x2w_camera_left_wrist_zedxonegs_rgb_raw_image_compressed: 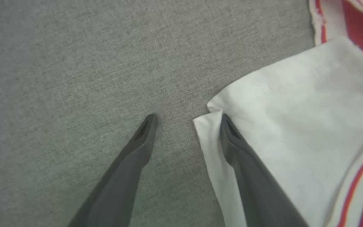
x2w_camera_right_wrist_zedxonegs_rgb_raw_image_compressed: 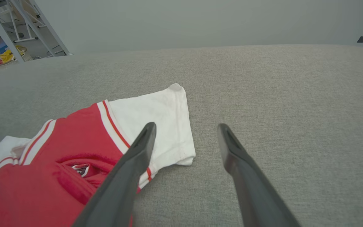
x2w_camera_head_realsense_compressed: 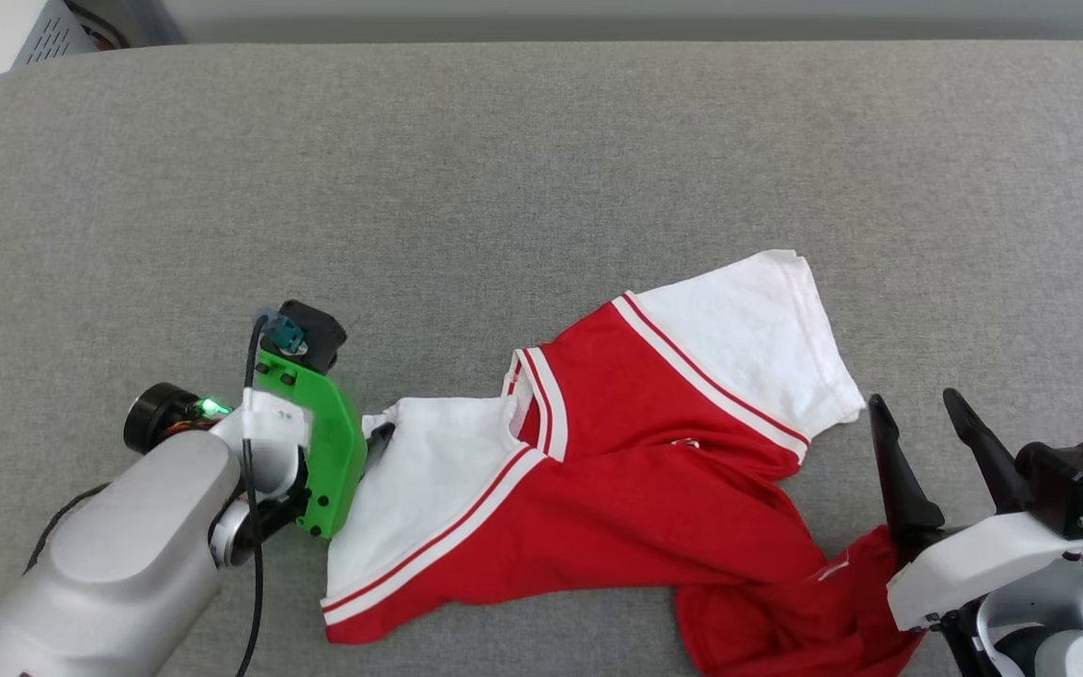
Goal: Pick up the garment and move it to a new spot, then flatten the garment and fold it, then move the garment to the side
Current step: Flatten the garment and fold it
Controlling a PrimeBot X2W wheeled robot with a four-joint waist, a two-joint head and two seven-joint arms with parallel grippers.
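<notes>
You've got the garment (x2w_camera_head_realsense_compressed: 617,470) lying rumpled near the grey cushion's (x2w_camera_head_realsense_compressed: 541,141) near edge, long axis left-to-right and collar toward the far edge, with one white sleeve corner under a finger of your wide-spread left gripper (x2w_camera_left_wrist_zedxonegs_rgb_raw_image_compressed: 187,117) and the bunched red hem by your equally spread right gripper (x2w_camera_head_realsense_compressed: 913,397).

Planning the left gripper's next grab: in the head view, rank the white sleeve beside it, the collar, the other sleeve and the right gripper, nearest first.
1. Near sleeve: right at the left gripper, one finger over its edge.
2. Collar: mid-shirt.
3. Far sleeve: upper right.
4. Right gripper: far right.
</notes>
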